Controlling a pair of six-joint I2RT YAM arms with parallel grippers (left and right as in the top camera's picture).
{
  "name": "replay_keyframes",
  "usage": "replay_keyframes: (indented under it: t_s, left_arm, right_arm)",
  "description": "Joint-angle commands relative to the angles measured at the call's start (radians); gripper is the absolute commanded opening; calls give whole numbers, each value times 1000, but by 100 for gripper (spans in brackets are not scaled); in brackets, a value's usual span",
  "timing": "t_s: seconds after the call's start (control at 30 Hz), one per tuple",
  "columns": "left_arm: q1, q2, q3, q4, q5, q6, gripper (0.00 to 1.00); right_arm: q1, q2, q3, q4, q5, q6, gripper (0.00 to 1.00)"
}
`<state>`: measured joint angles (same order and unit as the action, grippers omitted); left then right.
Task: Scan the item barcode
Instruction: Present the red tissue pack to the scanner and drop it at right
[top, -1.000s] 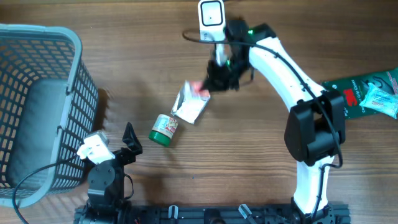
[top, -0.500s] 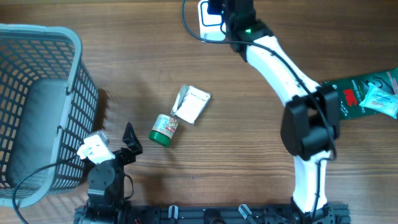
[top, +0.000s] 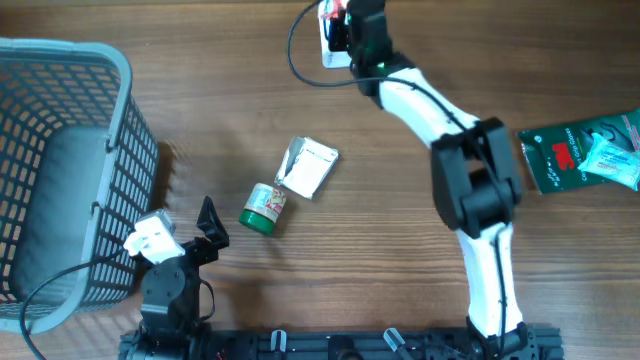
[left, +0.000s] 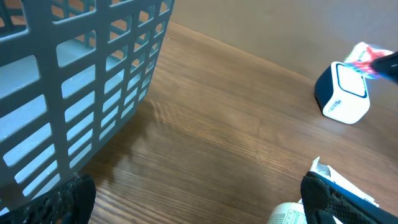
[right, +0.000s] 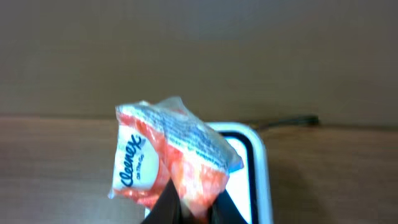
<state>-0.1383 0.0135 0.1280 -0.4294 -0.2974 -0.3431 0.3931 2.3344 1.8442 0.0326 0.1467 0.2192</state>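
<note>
Right end effector: clenched on the lower edge of the pack, fingertips pinching the wrapper.
Pack: small red-and-white Kleenex tissue pack, held off the counter just above and in front of the scanner, at the far edge of the counter; the logo side faces the wrist camera.
Scanner: white box with a dark blue back, standing on the counter, a black cable looping from it.
Left end effector: released, fingers spread wide, raised above the counter at the near edge beside the basket, holding nothing.
Basket: grey plastic lattice, at the left side.
Carton: white, lying flat mid-counter, well apart from the scanner.
Jar: green-lidded, on its side, just beside the carton's near corner.
Packet: green, at the right edge.
</note>
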Motion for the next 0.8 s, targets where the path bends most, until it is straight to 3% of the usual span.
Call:
replay_keyframes:
  t_s: [0.0, 0.1, 0.2, 0.37, 0.43, 0.57, 0.6, 0.63, 0.67, 0.7, 0.77]
  left_arm:
    - [-1, -7, -2, 2, -6, -6, 100]
    - [-1, -7, -2, 2, -6, -5, 100]
    - [-1, -7, -2, 2, -6, -6, 100]
    - [-1, -7, -2, 2, -6, -5, 100]
    - [-1, -7, -2, 2, -6, -5, 100]
    - [-1, -7, -2, 2, -6, -5, 100]
    - [-1, -7, -2, 2, -6, -6, 100]
    - [-1, -7, -2, 2, -6, -6, 100]
    - [-1, -7, -2, 2, -6, -5, 100]
    - [-1, -7, -2, 2, -6, -6, 100]
    - [-1, -7, -2, 2, -6, -6, 100]
  right_arm:
    - [-45, -253, 7, -256, 8, -10, 4]
    - [-128, -362, 7, -597, 180, -10, 4]
    - [-275, -349, 1, -778, 264, -9, 4]
    - [-563, -252, -164, -753, 192, -10, 4]
    - [-644, -211, -233, -726, 184, -8, 4]
    - [-735, -191, -245, -706, -10, -11, 5]
    - [-738, -201, -233, -714, -47, -16, 19]
    - [-738, -211, -217, -728, -64, -27, 59]
    - [-735, -226, -194, -745, -82, -35, 89]
    - [-731, -247, -172, -763, -98, -35, 100]
    - [-719, -303, -127, -814, -189, -31, 100]
